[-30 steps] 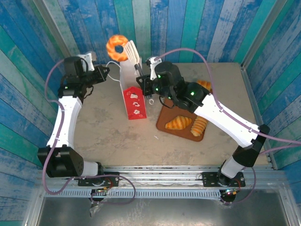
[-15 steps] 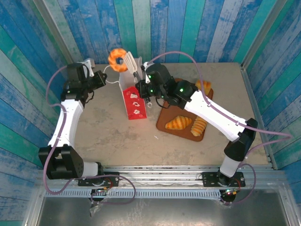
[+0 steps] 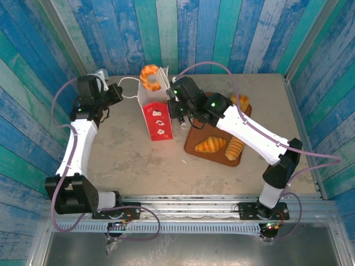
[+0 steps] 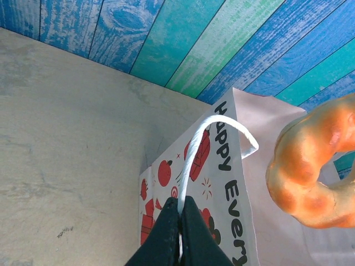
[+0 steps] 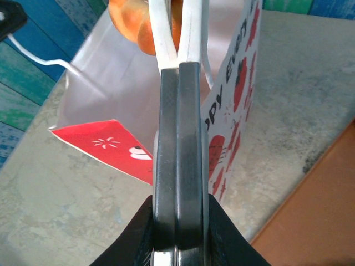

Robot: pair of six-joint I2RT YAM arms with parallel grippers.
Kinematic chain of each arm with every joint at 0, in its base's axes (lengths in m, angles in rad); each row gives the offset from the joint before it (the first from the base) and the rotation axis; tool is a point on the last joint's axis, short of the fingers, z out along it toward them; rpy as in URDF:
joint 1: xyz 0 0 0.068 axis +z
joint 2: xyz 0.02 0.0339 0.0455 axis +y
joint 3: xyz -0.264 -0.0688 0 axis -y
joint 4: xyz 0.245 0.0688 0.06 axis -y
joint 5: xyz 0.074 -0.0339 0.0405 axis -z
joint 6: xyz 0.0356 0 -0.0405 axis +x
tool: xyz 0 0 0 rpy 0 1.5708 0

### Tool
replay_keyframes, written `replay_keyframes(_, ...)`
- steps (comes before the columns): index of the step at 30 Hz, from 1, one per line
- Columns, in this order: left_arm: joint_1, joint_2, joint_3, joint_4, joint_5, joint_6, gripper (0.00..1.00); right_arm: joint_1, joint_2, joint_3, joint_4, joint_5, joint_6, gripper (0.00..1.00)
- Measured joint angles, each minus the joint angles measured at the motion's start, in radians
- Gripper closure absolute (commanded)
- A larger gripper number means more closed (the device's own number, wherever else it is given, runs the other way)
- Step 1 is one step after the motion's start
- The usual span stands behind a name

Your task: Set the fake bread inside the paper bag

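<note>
The white paper bag (image 3: pixel 157 119) with its red house panel stands upright at table centre. My left gripper (image 3: pixel 119 94) is shut on its white cord handle (image 4: pixel 194 155) and holds that side out to the left. My right gripper (image 5: pixel 178 202) is shut on a pair of grey tongs (image 5: pixel 178 127) with white tips. The tongs pinch the ring donut (image 3: pixel 150 76) just over the bag's open mouth (image 5: pixel 111 88). The donut (image 4: pixel 310 166) hangs above the bag's opening. A croissant (image 3: pixel 211 144), a ridged horn (image 3: pixel 234 148) and a bun (image 3: pixel 241 100) lie on the tray.
The flat brown tray (image 3: pixel 194 145) lies right of the bag, under my right arm. Blue plank walls close in the back and both sides. Bare table lies in front of the bag and to its left.
The tongs and donut have come down and a little right, from high above the bag to its mouth. My left gripper has drawn the handle slightly further left.
</note>
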Motion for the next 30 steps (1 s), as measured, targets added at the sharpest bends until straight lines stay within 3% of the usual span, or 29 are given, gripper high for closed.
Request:
replay_keyframes(23,0.001,-0.039,0.000,-0.003,-0.004,0.000,1.00,-0.002,0.047,0.075,-0.138,0.104,-0.060,1.00)
replay_keyframes(30,0.001,-0.039,0.000,-0.003,-0.002,0.001,1.00,-0.002,0.053,0.075,-0.144,0.103,-0.072,0.90)
